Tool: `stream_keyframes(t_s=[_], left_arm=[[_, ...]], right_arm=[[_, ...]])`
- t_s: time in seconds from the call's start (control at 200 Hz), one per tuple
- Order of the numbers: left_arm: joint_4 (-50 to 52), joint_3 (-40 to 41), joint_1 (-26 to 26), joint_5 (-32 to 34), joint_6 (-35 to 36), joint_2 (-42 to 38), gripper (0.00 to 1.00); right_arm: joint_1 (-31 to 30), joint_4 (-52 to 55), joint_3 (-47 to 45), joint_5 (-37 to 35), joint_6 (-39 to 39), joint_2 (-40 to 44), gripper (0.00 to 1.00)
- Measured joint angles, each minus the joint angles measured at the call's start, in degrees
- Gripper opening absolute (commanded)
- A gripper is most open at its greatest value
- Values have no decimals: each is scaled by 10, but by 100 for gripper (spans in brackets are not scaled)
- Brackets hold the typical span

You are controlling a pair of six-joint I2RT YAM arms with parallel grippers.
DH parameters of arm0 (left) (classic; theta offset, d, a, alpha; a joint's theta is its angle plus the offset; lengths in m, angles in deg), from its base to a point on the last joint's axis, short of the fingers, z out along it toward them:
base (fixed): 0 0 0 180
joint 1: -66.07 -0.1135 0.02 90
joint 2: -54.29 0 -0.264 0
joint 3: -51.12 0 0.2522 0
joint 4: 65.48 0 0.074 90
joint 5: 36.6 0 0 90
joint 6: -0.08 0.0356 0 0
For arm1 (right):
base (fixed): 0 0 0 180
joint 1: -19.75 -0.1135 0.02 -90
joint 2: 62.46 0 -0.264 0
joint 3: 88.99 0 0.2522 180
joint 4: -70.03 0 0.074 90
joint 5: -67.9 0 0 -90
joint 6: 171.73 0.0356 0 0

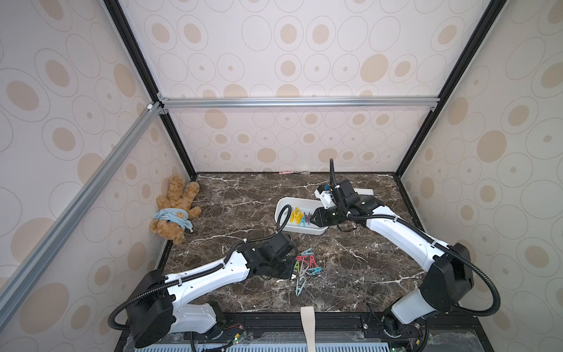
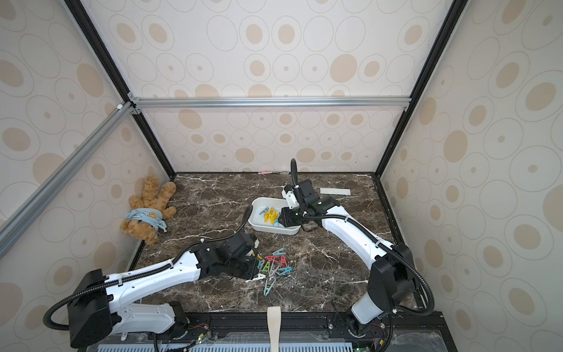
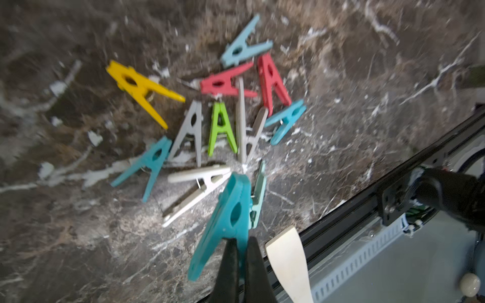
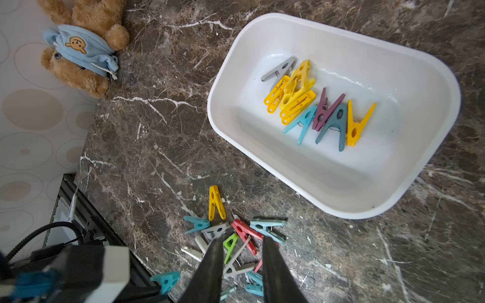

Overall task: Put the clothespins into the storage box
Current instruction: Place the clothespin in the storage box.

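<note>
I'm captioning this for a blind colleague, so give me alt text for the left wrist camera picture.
The left gripper is shut on a teal clothespin, seen close up. Beyond it, loose clothespins in yellow, red, grey, green, teal and white lie clustered on the dark marble table; the picture is slightly blurred.

Counter: dark brown marble, white-veined. Carried on it: a white storage box, set rear centre; loose clothespins, heaped nearer the front, apart from the box; a teddy bear, laid at the left edge; a flat white strip, placed behind the box.
</note>
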Motion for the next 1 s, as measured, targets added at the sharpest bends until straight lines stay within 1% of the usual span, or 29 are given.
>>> stream_keyframes(t_s=[0.095, 0.185, 0.375, 0.63, 0.705, 0.835, 0.945, 1.0], left_arm=[[-6, -57, -53, -14, 34, 27, 4], [-19, -114, -98, -22, 66, 78, 4], [-59, -207, -155, -40, 115, 209, 3], [-70, -348, -183, -43, 157, 375, 3], [-69, -386, -187, -42, 165, 412, 3], [-68, -428, -194, -36, 172, 455, 5], [-66, -447, -197, -35, 173, 478, 8], [-64, -450, -197, -34, 173, 486, 12]], right_arm=[[0, 7, -26, -4, 5, 17, 28], [-1, 17, -46, -7, 8, 29, 28], [-10, 32, -82, -16, 11, 45, 29], [-37, 34, -130, -26, 32, 53, 29], [-58, 32, -146, -30, 44, 54, 32], [-86, 25, -177, -31, 65, 58, 34], [-87, 19, -196, -31, 84, 67, 34], [-87, 18, -198, -32, 92, 72, 34]])
